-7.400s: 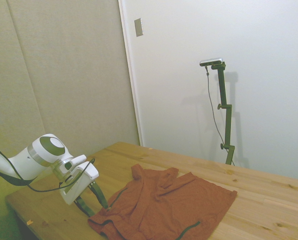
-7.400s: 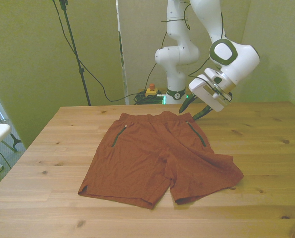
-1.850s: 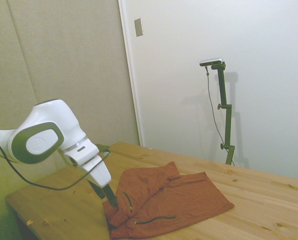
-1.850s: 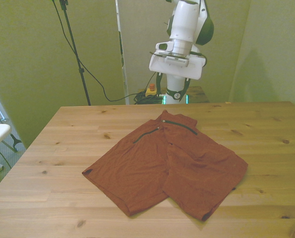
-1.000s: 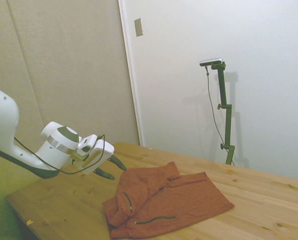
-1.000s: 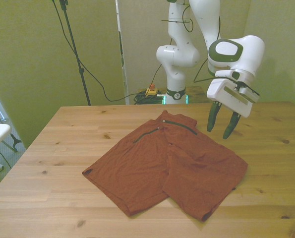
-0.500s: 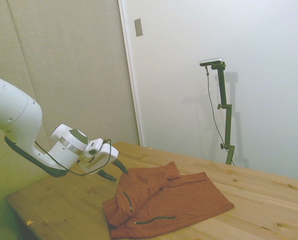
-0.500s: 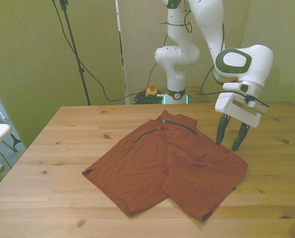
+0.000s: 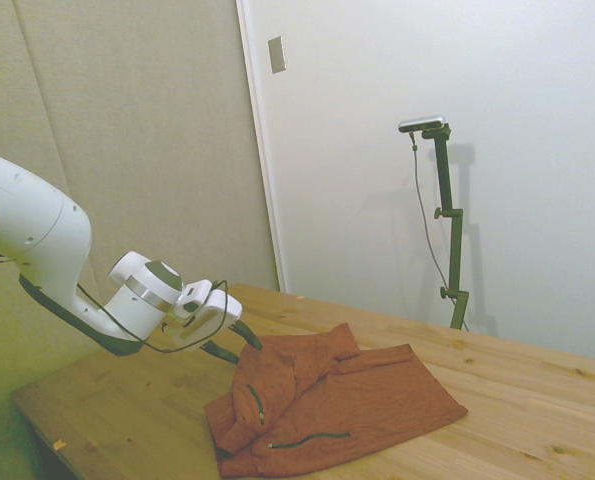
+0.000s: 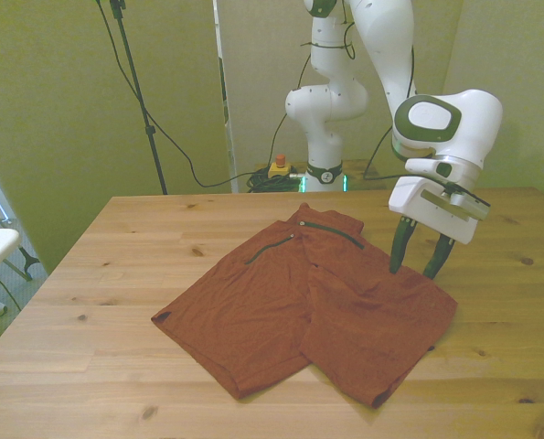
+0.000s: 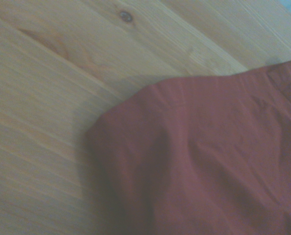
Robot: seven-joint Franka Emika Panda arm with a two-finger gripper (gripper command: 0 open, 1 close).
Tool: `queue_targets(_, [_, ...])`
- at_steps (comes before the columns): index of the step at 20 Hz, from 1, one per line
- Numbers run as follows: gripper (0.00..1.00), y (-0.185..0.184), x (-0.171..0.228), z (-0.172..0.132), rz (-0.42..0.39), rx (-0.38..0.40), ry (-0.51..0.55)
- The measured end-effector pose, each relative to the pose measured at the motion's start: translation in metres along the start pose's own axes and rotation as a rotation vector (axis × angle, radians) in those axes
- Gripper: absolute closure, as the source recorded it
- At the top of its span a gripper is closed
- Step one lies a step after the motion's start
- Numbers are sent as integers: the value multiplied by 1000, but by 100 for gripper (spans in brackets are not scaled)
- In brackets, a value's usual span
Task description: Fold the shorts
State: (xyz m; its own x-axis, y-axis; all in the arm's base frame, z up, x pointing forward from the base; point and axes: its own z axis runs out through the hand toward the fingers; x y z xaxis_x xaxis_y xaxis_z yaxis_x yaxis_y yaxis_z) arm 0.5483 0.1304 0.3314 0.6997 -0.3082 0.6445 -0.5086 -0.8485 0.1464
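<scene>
The jaws stand apart and empty, the two dark fingers of the gripper pointing down with a clear gap between them and nothing held. Their tips hang just above the edge of the rust-red shorts, on the corner of the cloth that lies toward the front view's right; whether they touch the fabric yet cannot be told. In the side view the gripper sits at the far left rim of the garment, tilted toward it.

The wrist view shows a rounded corner of the shorts over bare planks, so the cloth's border lies directly beneath the tool. From the jaws, nearly all of the garment spreads away toward the front view's left and toward the camera. It lies with both legs spread side by side, a thin dark zipper line near the waistband end beside the gripper, and its long axis runs slantwise from that end to the hems. As I judge it, the fold turns on pinching this nearby corner and carrying it across that spread.

The wooden table is flat, with bare boards around the cloth on every side. Behind it are pale walls, a white door and a black cable trailing down.
</scene>
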Motion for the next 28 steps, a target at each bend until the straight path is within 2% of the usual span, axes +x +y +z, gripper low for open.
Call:
queue_targets(3, [0, 10, 6, 8, 17, -14, -1])
queue_targets(4, [100, 12, 8, 10, 22, -18, -2])
queue_targets(13, [100, 25, 21, 27, 40, -9, 3])
queue_targets(28, [100, 19, 24, 45, 36, 15, -1])
